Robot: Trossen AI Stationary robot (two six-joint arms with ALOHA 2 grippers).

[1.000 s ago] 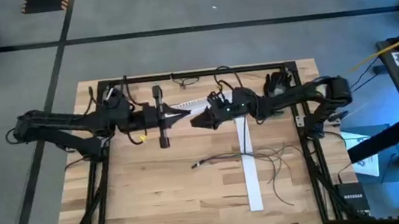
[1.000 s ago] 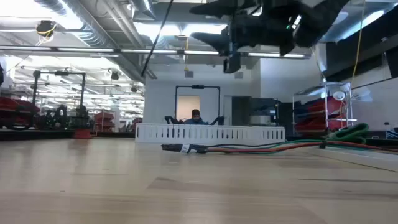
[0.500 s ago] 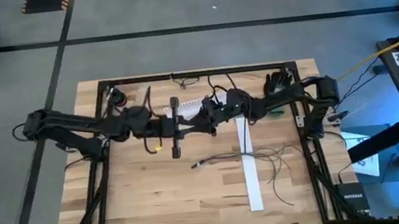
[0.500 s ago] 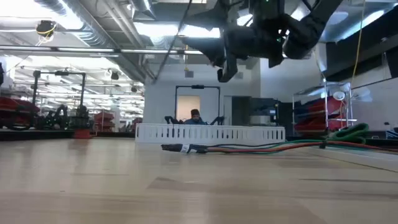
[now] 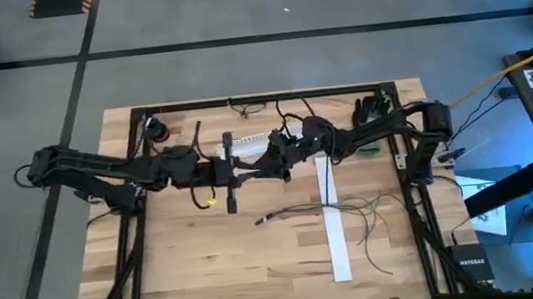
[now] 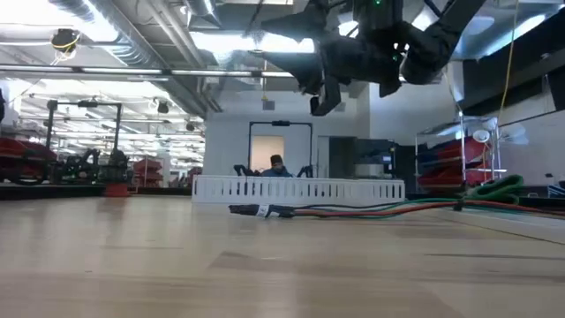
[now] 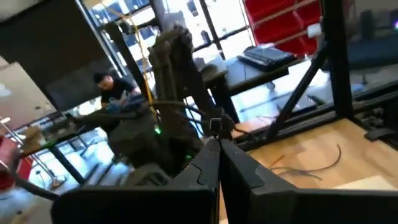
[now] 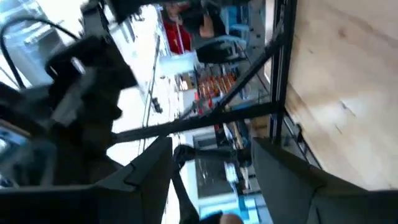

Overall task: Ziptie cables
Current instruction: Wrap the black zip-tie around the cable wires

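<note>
The cables [image 5: 360,217], a loose bunch of thin wires, lie on the table right of centre, their bound end [image 5: 264,218] toward the middle. They also show in the low view [image 6: 353,210] and the left wrist view [image 7: 311,165]. Both arms meet tip to tip above the table's middle, clear of the cables. My left gripper [image 5: 255,168] is shut, and a small dark piece [image 7: 214,126] shows at its fingertips. My right gripper [image 5: 271,161] faces it, open, with a thin dark strip [image 8: 181,163] curving between its fingers. My left gripper is shut, level, pointing toward the table's right. Whether the small dark piece at its fingertips [image 7: 214,126] is pinched between them, I cannot tell.
A long white strip [image 5: 334,227] lies across the cables, with a straight black strip [image 5: 327,188] beside its far end. A white slotted rail [image 5: 251,141] sits behind the grippers and shows in the low view [image 6: 296,188]. Black frame posts stand at the table's sides.
My left gripper has gone toward the table's right and near edges. My right gripper has shifted a little toward the left edge and turned about its wrist. The two now overlap more closely above the middle. The cables have stayed where they were.
</note>
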